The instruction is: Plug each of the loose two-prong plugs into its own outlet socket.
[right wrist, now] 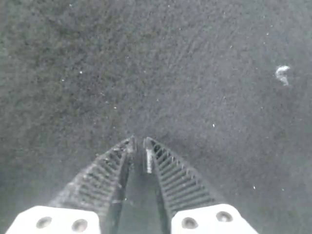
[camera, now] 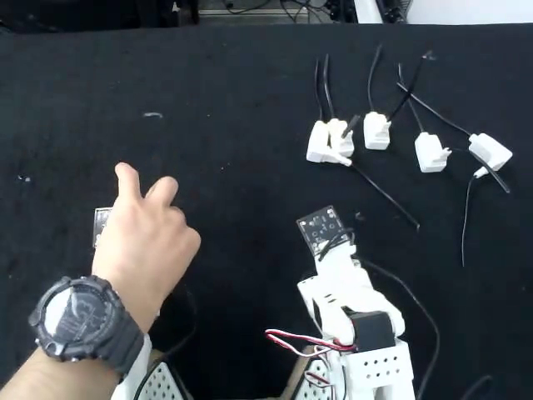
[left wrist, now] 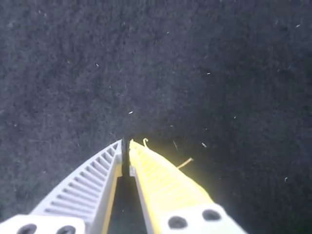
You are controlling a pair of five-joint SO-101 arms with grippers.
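Two closed, empty claws, left claw [left wrist: 125,146] and right claw [right wrist: 139,145], above the black table [camera: 208,100].

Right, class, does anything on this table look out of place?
Yes: a person's hand covers one arm at the near left, and two white plugs lie heaped together while the others lie apart.
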